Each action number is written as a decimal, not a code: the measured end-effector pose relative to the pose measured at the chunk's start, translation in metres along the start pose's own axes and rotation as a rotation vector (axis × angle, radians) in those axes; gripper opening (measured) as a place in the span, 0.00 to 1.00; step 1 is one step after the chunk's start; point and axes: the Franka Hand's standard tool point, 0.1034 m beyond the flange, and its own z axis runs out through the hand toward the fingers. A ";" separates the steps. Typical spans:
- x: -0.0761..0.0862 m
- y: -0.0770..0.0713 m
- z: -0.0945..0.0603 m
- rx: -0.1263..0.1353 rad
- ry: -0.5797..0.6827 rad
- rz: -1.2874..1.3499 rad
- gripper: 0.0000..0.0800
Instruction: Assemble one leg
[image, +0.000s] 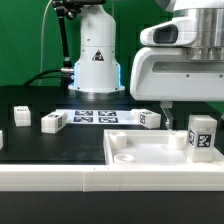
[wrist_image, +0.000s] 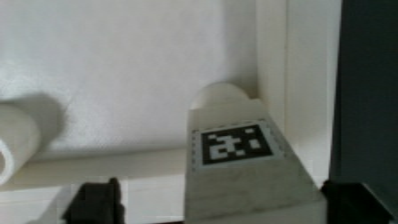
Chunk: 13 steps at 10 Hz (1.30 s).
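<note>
One leg (image: 201, 135) between open tool (wrist_image: 210, 203) fingers on panel (image: 150, 152), prob. near corner socket.

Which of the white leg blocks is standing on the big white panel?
The leg at the exterior view's right, upright on the panel near the fingers. The other legs lie on the black table.

From my station the leg (image: 201, 136) (wrist_image: 244, 160) looks like smooth matt white plastic, its tag a flat printed black-and-white square. The white panel (image: 150, 152) has the same dull, smooth finish. The table (image: 40, 145) is a matt black surface. The arm's shell (image: 185, 65) is glossy white plastic, and the marker board (image: 97, 116) looks thin, flat and paper-like
</note>
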 end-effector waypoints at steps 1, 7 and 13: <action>0.000 0.000 0.000 0.000 0.000 0.012 0.36; 0.000 0.002 -0.001 0.021 0.014 0.350 0.36; -0.002 -0.004 0.003 0.035 0.000 1.050 0.36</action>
